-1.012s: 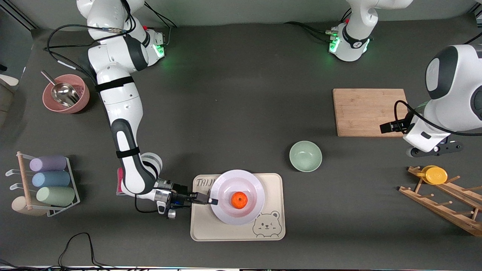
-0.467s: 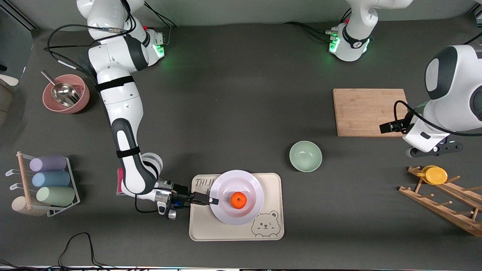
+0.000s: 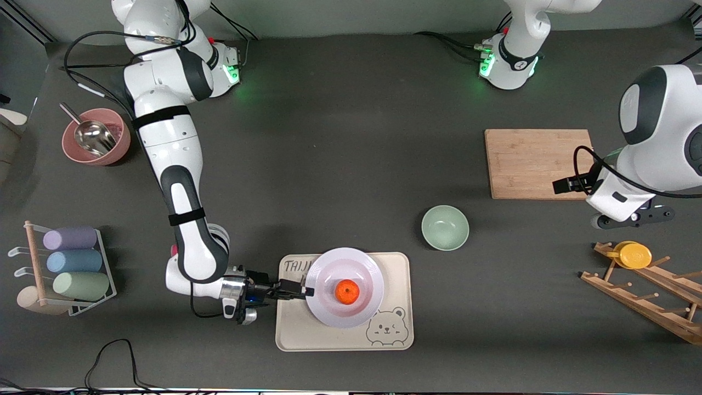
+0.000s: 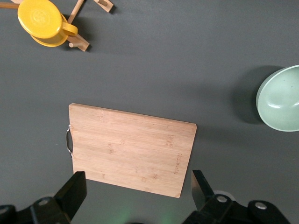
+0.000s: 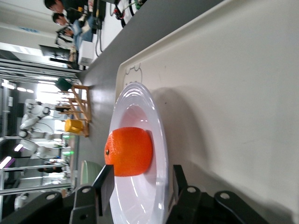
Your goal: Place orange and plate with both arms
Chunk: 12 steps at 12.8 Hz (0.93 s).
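Observation:
The white plate (image 3: 364,274) rests on the cream bear tray (image 3: 392,265), near the front camera. The orange (image 3: 347,291) sits in the plate's middle (image 5: 140,126), with its stem spot showing on the fruit (image 5: 129,151). My right gripper (image 3: 307,291) lies low at the plate's rim on the side toward the right arm's end. It is open (image 5: 140,179): one finger stands above the rim, the other under it, with a gap on each side. My left gripper (image 3: 630,218) waits open (image 4: 135,186) in the air beside the wooden cutting board (image 4: 131,149), holding nothing.
A mint-green bowl (image 3: 445,227) stands between tray and cutting board (image 3: 537,163). A wooden rack (image 3: 647,291) with a yellow mug (image 3: 634,255) is at the left arm's end. A pink bowl with a scoop (image 3: 96,136) and a cup rack (image 3: 71,263) are at the right arm's end.
The right gripper's jaws have come apart from the plate's rim. Its wrist has drawn back a little toward the right arm's end. Plate and tray shifted slightly. The left arm has not moved.

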### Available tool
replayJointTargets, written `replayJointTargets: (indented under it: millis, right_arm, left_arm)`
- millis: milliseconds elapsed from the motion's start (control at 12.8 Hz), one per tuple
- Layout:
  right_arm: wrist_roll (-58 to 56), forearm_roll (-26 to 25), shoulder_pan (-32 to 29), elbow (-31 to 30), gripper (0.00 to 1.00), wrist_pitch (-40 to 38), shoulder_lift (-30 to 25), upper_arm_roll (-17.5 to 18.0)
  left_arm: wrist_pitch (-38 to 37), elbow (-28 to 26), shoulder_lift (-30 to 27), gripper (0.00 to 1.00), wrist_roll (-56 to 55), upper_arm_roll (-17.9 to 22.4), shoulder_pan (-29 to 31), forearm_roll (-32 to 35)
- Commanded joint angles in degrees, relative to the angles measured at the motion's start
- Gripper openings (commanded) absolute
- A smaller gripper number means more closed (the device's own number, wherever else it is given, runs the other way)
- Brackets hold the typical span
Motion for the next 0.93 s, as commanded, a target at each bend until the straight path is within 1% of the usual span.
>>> replayJointTargets:
  millis: [0, 78, 156, 233, 311, 467, 545, 623, 778, 856]
  right_arm:
    - [4.7, -10.6, -1.3, -4.2, 0.63, 0.0, -6.3, -0.8]
    - [6.0, -15.9, -2.0, -6.1, 0.71, -0.5, -9.0, -1.0]
    - [6.7, -21.2, -2.7, -8.3, 0.74, -1.2, -11.8, -1.0]
    - [7.1, -26.2, -3.2, -9.5, 0.89, -3.1, -14.4, -1.0]
    - [7.6, -31.1, -3.8, -9.9, 1.0, -5.5, -16.7, -1.9]
    - [9.0, -39.3, -4.9, -10.1, 1.0, -14.0, -21.8, -4.2]
    - [11.7, -43.5, -5.1, -10.5, 1.0, -17.6, -25.1, -5.1]
    - [15.2, -48.4, -5.4, -11.8, 1.0, -20.3, -29.4, -5.2]
    - [19.3, -60.6, -5.6, -15.3, 1.0, -22.4, -38.6, -4.9]
    - [21.9, -65.5, -5.7, -17.3, 1.0, -23.8, -42.9, -4.8]
  left_arm:
    - [-1.5, 1.8, 0.6, 1.0, 0.0, 0.2, -0.4, 0.6]
    - [-1.5, 1.8, 0.6, 1.0, 0.1, 0.2, -0.4, 0.6]
    - [-1.5, 1.8, 0.6, 1.0, 0.2, 0.2, -0.4, 0.6]
    - [-1.5, 1.8, 0.6, 1.0, 0.1, 0.2, -0.5, 0.6]
    - [-1.5, 1.8, 0.6, 1.0, 0.0, 0.2, -0.5, 0.6]
    - [-1.5, 1.8, 0.6, 1.0, 0.1, 0.2, -0.5, 0.6]
    - [-1.6, 1.8, 0.6, 1.0, 0.1, 0.2, -0.5, 0.6]
    - [-1.6, 1.8, 0.6, 1.0, 0.1, 0.2, -0.5, 0.6]
    - [-1.6, 1.8, 0.6, 1.0, 0.0, 0.2, -0.5, 0.7]
    - [-1.6, 1.8, 0.6, 1.0, 0.0, 0.2, -0.5, 0.7]
